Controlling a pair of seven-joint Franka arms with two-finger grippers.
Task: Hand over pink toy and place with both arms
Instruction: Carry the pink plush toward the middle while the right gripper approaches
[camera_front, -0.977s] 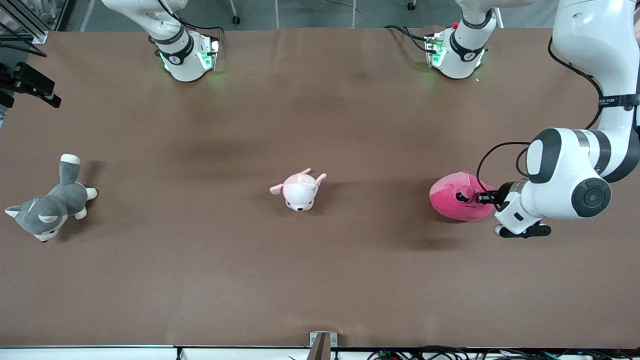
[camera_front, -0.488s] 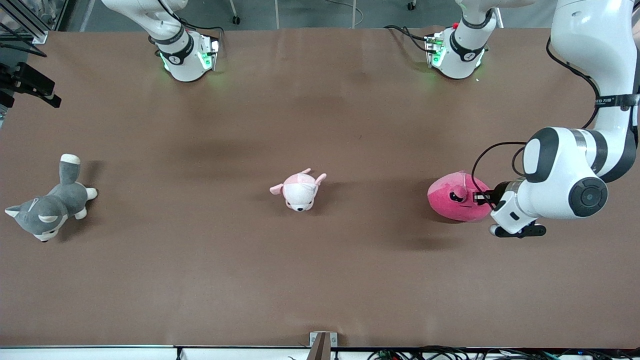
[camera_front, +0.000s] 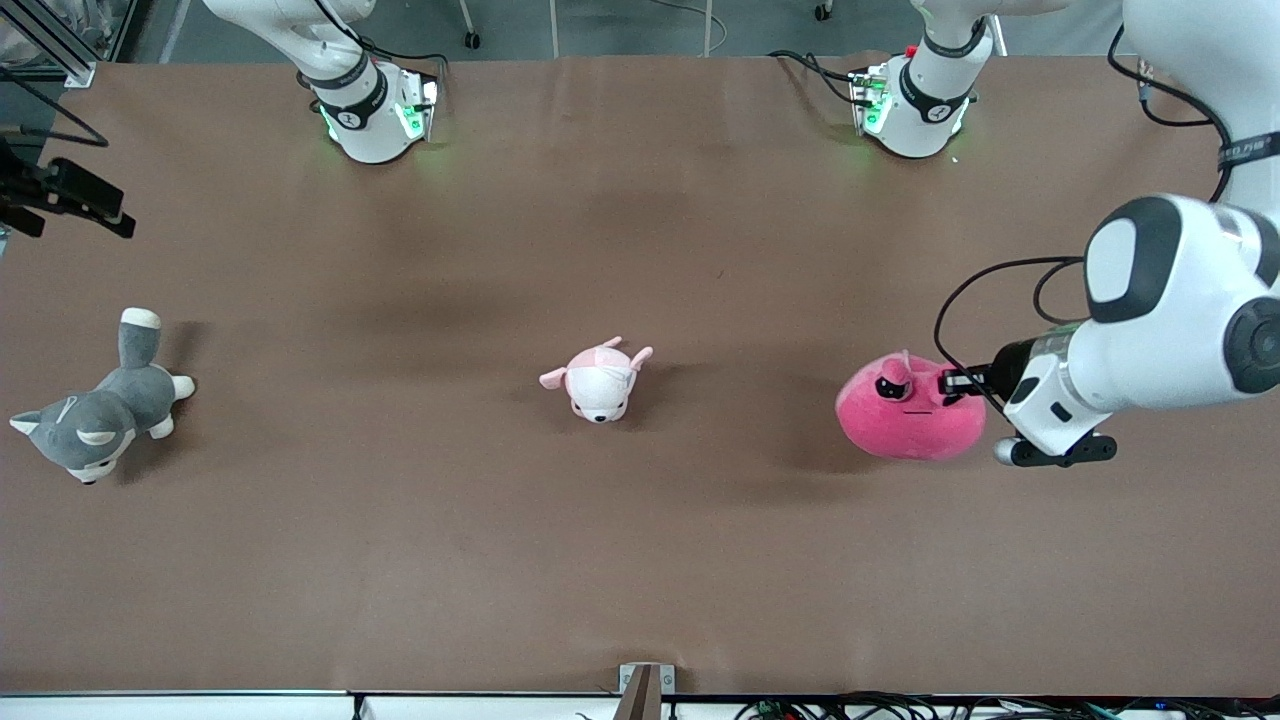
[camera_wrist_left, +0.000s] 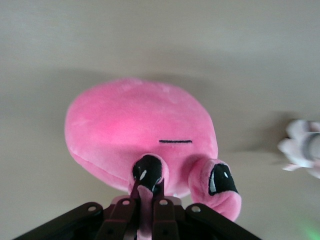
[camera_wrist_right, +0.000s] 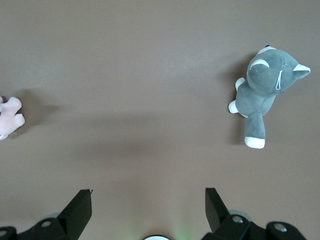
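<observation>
pink toy: up in the air over the desk at the left arm's end, pinched by a top bump in the left end effector. right end effector: spread wide, waiting above the dog's end. risk: thin pinch on soft plush may slip loose mid-transfer.

Robot lab; two bench-mounted arms; brown table; cables.

Pale plush cut by the right wrist view's edge (likewise blurred).
</observation>
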